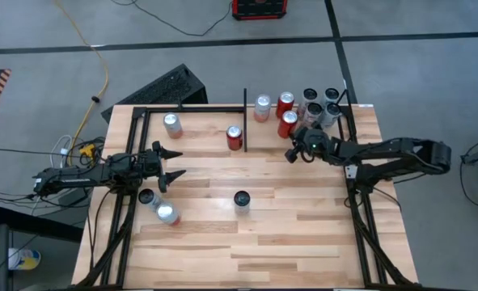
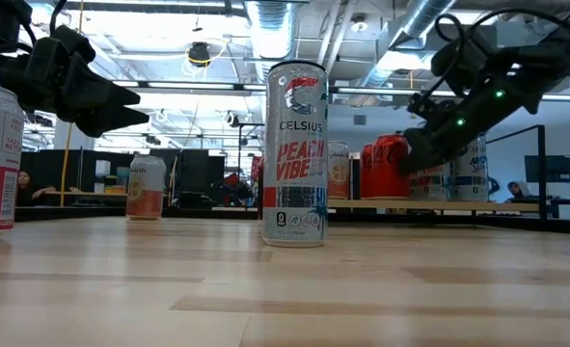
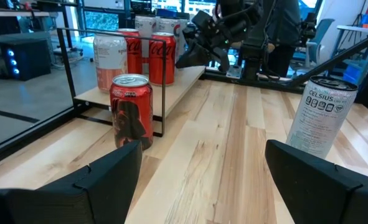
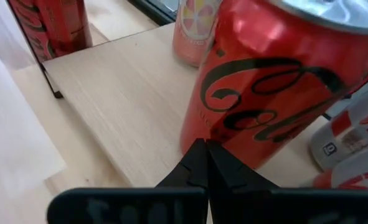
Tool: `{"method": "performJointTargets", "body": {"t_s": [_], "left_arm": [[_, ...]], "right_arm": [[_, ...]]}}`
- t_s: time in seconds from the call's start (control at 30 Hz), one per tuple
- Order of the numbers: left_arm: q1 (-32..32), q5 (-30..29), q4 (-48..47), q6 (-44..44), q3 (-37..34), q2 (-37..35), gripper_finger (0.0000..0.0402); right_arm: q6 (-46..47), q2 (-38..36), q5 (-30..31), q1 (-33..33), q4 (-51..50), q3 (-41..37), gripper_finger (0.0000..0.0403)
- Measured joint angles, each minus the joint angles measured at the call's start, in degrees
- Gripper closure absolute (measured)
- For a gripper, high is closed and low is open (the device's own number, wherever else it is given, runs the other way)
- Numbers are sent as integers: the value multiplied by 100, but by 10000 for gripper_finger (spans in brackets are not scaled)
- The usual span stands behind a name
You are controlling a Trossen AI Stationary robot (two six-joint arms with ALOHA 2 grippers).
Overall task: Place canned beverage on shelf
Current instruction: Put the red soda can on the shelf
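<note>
From above, my right gripper [image 1: 290, 153] sits closed and empty at the front edge of the shelf [image 1: 206, 113], just beside a red Coca-Cola can [image 1: 287, 124] standing on its plank; my left gripper [image 1: 172, 162] waits wide open over the table's left side, holding nothing. At table height, a Celsius Peach Vibe can [image 2: 295, 154] stands mid-table between both arms. Past my left fingers [image 3: 103, 177], a red can [image 3: 131, 112] stands by the shelf's black divider. My right wrist camera shows my pinched fingertips [image 4: 203, 163] almost against the Coca-Cola can [image 4: 277, 87].
</note>
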Motion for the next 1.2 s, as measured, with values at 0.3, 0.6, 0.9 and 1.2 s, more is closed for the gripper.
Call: {"method": "performJointTargets", "body": {"t_s": [0.3,0.6,0.9,1.2], "left_arm": [[0,2,0,0,0,0,74],[0,0,0,0,0,0,74],[0,0,0,0,0,0,74],[0,0,-1,0,0,1,74]], "right_arm": [[145,-82,349,216,-1026,342,387],[128,-76,702,267,-946,400,387],[-48,-76,769,157,-613,400,387],[-96,-76,758,3,-530,400,387]]}}
